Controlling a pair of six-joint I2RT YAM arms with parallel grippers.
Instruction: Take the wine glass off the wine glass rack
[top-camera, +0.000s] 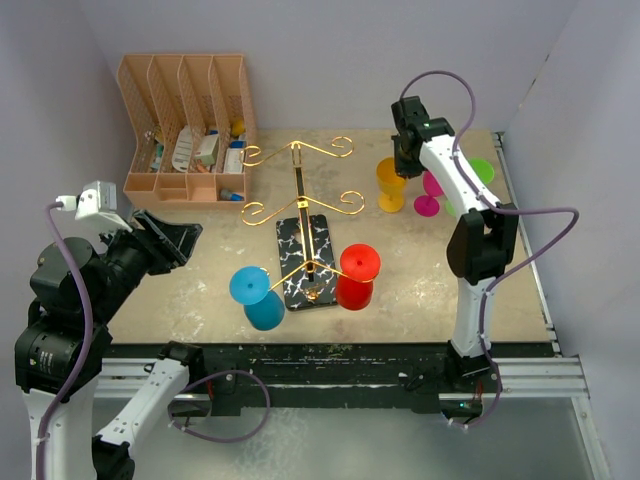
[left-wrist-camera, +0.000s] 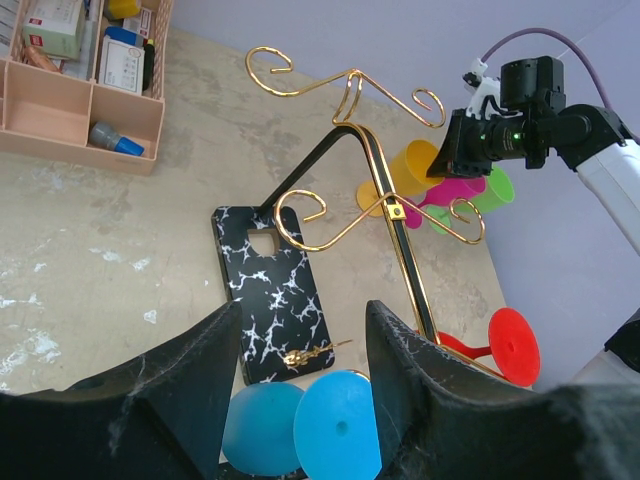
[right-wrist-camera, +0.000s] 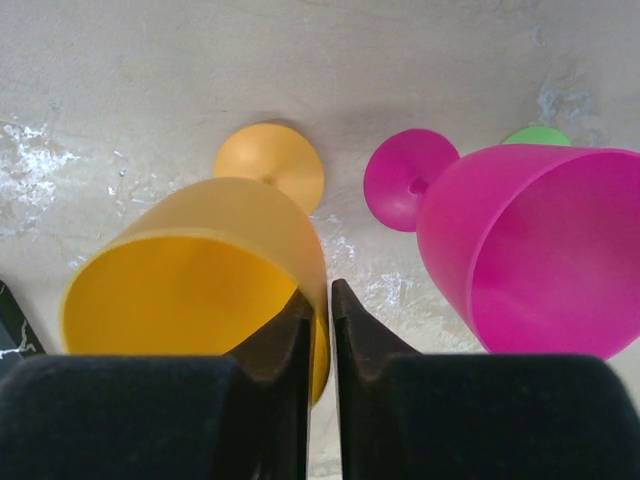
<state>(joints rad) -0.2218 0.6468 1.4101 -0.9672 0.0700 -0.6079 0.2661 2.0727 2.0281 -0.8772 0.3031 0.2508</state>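
The gold wire wine glass rack (top-camera: 300, 180) stands on its black marble base (top-camera: 305, 262) mid-table; it also shows in the left wrist view (left-wrist-camera: 395, 235). A blue wine glass (top-camera: 258, 297) hangs on its near left arm and a red wine glass (top-camera: 357, 277) on its near right arm. My left gripper (top-camera: 165, 240) is open and empty, left of the rack, with the blue glass (left-wrist-camera: 335, 425) between its fingers' line of sight. My right gripper (top-camera: 405, 160) is shut on the rim of a yellow wine glass (right-wrist-camera: 200, 260), which stands upright on the table right of the rack.
A pink glass (top-camera: 430, 195) and a green glass (top-camera: 482, 172) stand just right of the yellow one; the pink one (right-wrist-camera: 530, 250) is close to my right fingers. A peach desk organiser (top-camera: 185, 130) sits at the back left. Walls close in left, back and right.
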